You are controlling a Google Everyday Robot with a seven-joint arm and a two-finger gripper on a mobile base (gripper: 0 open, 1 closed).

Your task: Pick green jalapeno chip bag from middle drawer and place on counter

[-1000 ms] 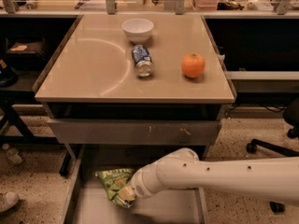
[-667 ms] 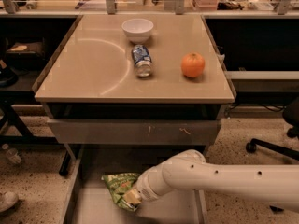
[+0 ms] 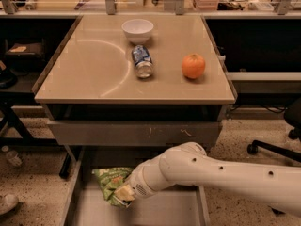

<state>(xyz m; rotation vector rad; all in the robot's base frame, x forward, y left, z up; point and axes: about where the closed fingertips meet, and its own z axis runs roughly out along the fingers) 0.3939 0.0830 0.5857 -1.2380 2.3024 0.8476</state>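
The green jalapeno chip bag (image 3: 109, 179) is crumpled at the back left of the open middle drawer (image 3: 155, 211), low in the camera view. My gripper (image 3: 123, 195) reaches in from the right on the white arm (image 3: 211, 171) and is closed on the bag's lower right end, which bunches up at the fingertips. The bag is just above the grey drawer floor. The beige counter (image 3: 94, 74) is above, with the grey scratched front panel (image 3: 134, 133) between it and the drawer.
On the counter are a white bowl (image 3: 137, 29), a blue-and-white can (image 3: 142, 61) lying on its side, and an orange (image 3: 193, 66). A chair base (image 3: 268, 147) stands on the floor at the right. Shelving and dark gaps flank the counter.
The bag has shifted a little, first right, then back left and slightly up, moving with the gripper. The arm's elbow has risen slightly.
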